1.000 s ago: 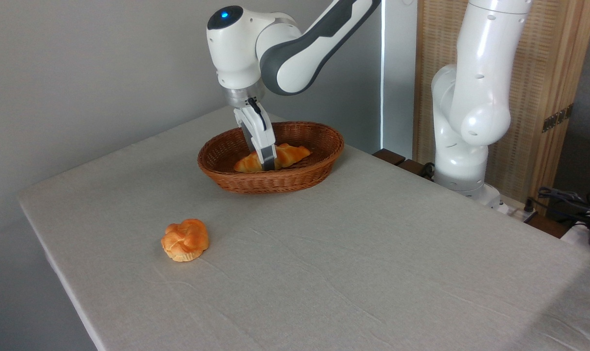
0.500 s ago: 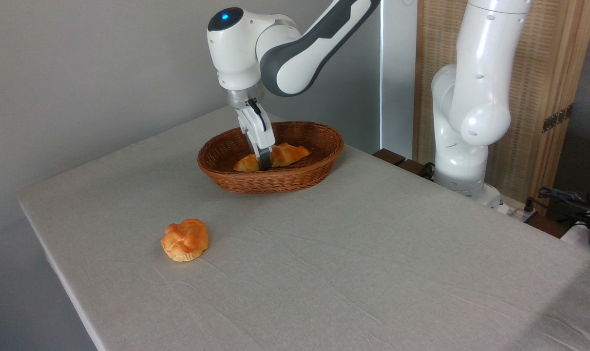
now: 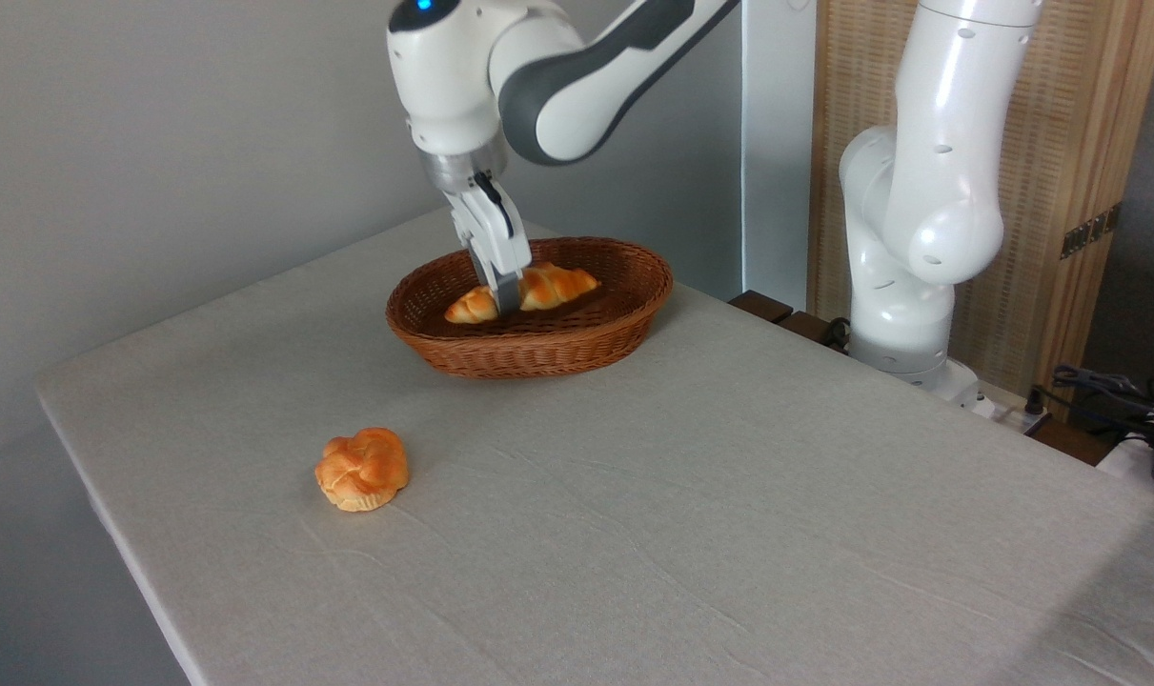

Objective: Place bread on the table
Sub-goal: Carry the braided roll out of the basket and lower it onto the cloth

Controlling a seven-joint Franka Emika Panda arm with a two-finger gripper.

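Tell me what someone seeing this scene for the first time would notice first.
Most eye-catching is the white robot arm reaching down from the top, its gripper shut on the bread, a crescent-shaped croissant, over the brown wicker basket at the back of the table. Next comes the small round orange bun, alone on the grey cloth near the left front edge.

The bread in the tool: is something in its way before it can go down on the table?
Only the basket. The tool is closed on the bread, which sits inside the rim, so it must clear the wicker wall first. Beyond that, the table is open cloth; the round bun lies far to the front left.
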